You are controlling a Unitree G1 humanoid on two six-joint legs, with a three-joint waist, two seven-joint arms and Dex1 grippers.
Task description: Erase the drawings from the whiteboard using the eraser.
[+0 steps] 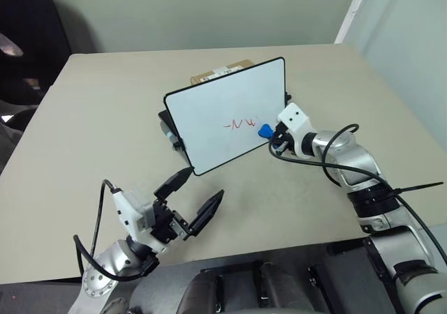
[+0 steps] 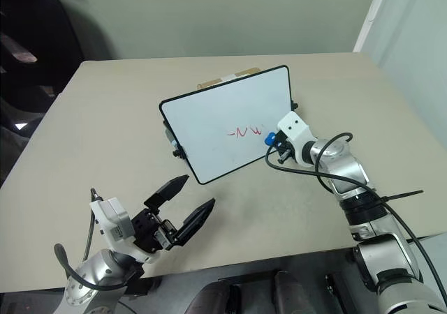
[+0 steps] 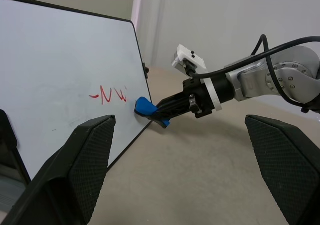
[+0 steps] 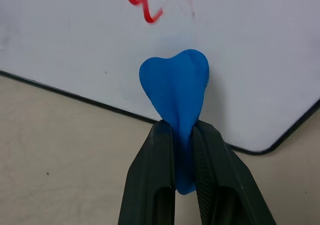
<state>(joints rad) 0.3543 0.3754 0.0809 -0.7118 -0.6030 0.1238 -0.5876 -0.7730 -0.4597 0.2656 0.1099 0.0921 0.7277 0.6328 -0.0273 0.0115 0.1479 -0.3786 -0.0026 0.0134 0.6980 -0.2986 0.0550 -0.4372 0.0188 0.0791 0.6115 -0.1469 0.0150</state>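
beige table (image 1: pixel 105 118), whiteboard (image 1: pixel 209 111) propped on it

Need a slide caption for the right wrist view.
Right claw pinches the blue eraser against the whiteboard, just below the red drawings.

We see the whiteboard (image 1: pixel 209 118) propped up, tilted back on the table. Red drawings (image 1: pixel 241 124) — a dash and zigzags — remain near its lower right corner, the blue eraser (image 1: pixel 265 130) pressed just beside them.

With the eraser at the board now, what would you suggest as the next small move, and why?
Probably sweep the right end effector sideways across the drawings. It pinches the eraser, whose tip meets the whiteboard just beside the red strokes, which look partly wiped. The open left end effector hangs clear over the table.
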